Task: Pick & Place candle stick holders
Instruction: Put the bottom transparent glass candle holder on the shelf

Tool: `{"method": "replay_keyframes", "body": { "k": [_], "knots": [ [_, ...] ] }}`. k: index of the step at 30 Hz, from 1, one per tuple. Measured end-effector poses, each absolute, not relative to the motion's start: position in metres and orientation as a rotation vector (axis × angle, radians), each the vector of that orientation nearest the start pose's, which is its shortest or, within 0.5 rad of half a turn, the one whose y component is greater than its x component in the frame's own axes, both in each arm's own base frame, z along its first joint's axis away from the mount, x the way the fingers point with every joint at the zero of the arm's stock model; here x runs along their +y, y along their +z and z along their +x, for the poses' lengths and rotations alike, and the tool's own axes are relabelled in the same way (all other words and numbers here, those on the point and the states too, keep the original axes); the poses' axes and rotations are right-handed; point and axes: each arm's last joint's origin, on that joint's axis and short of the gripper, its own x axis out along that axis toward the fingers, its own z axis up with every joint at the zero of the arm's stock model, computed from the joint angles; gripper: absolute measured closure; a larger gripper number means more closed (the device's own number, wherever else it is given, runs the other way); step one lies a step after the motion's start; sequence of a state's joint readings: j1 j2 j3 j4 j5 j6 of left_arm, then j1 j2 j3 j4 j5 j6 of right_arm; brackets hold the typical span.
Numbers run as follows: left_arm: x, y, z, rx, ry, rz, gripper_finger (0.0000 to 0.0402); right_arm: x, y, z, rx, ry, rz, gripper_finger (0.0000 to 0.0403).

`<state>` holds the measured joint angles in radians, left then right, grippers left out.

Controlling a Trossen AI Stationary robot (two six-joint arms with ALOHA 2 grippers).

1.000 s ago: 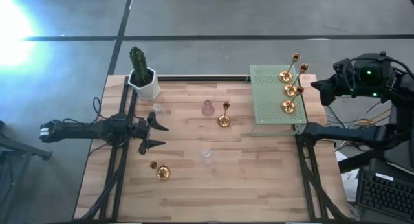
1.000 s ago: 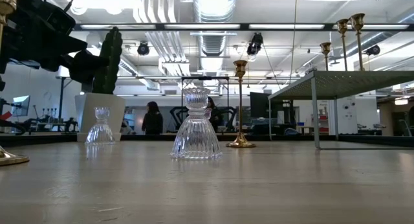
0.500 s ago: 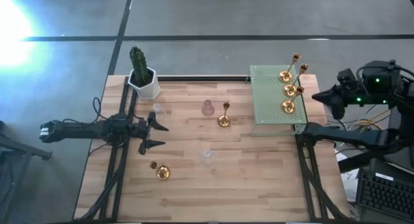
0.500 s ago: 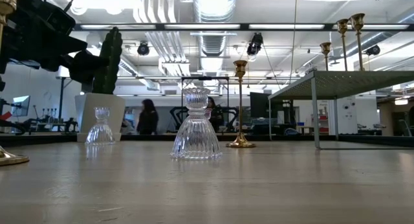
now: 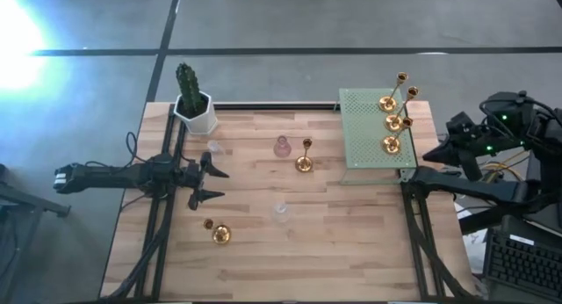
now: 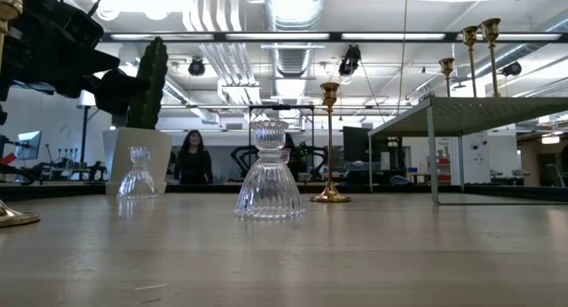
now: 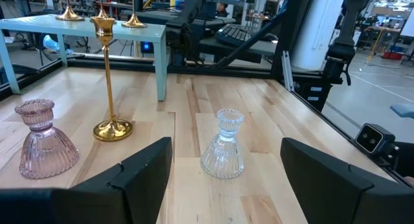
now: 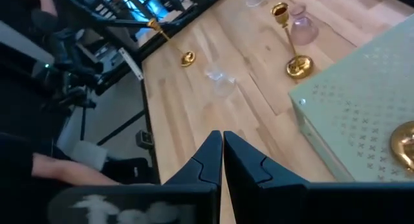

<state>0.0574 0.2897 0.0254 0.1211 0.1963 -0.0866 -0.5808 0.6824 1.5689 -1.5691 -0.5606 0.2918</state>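
Several gold candle stick holders stand on the green shelf at the far right. One gold holder stands upright on the table beside a pink glass holder. Another gold holder stands upright near the left front. Two clear glass holders stand at mid-table and far left. My left gripper is open and empty at the table's left, facing the clear holder. My right gripper is shut and empty, off the shelf's right side.
A white pot with a green cactus stands at the far left corner. The shelf stands on thin legs above the table. Bare wood lies along the near edge. A person shows in the room behind.
My right gripper has gone toward the table's near edge along the shelf's right side, staying shut. The holders have kept their places. The person in the room behind has walked about.
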Motion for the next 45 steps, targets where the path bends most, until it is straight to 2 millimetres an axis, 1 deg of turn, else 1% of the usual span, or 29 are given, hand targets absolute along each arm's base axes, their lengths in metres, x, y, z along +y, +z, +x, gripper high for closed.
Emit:
{"method": "replay_keyframes", "body": {
  "k": [3,8,10,12,16,19,21,24,29,31,34,38,41,45],
  "knots": [
    [0.001,0.159,0.114,0.148,-0.133,-0.105,0.0108,0.017,0.445,0.004,0.492,-0.045,0.608,0.0392],
    [0.001,0.159,0.114,0.148,-0.132,-0.105,0.0108,0.019,0.472,0.007,0.238,0.112,0.463,0.0392],
    [0.001,0.159,0.114,0.148,-0.133,-0.105,0.0108,0.016,0.481,0.011,0.172,0.148,0.413,0.0392],
    [0.001,0.159,0.114,0.148,-0.132,-0.104,0.0108,0.011,0.485,0.019,0.153,0.163,0.386,0.0392],
    [0.001,0.159,0.114,0.148,-0.132,-0.105,0.0108,-0.006,0.482,0.046,0.211,0.167,0.354,0.0392],
    [0.001,0.159,0.114,0.148,-0.132,-0.105,0.0108,-0.017,0.474,0.066,0.244,0.219,0.359,0.0392],
    [0.001,0.159,0.114,0.148,-0.133,-0.105,0.0108,-0.02,0.47,0.077,0.258,0.262,0.36,0.0392],
    [0.001,0.159,0.114,0.148,-0.132,-0.105,0.0108,-0.018,0.466,0.091,0.245,0.334,0.353,0.0392],
    [0.001,0.159,0.114,0.148,-0.133,-0.105,0.0108,-0.004,0.47,0.108,0.151,0.452,0.32,0.0392],
    [0.001,0.159,0.114,0.148,-0.132,-0.105,0.0108,0.005,0.47,0.116,0.151,0.474,0.311,0.0392],
    [0.001,0.159,0.114,0.148,-0.133,-0.104,0.0108,0.021,0.466,0.128,0.194,0.473,0.294,0.0392],
    [0.001,0.159,0.114,0.148,-0.132,-0.104,0.0108,0.048,0.458,0.146,0.261,0.472,0.254,0.0392],
    [0.001,0.159,0.114,0.148,-0.132,-0.105,0.0108,0.068,0.452,0.154,0.302,0.468,0.23,0.0392],
    [0.001,0.159,0.114,0.148,-0.133,-0.105,0.0108,0.088,0.443,0.165,0.35,0.424,0.218,0.0392]
  ]
}}
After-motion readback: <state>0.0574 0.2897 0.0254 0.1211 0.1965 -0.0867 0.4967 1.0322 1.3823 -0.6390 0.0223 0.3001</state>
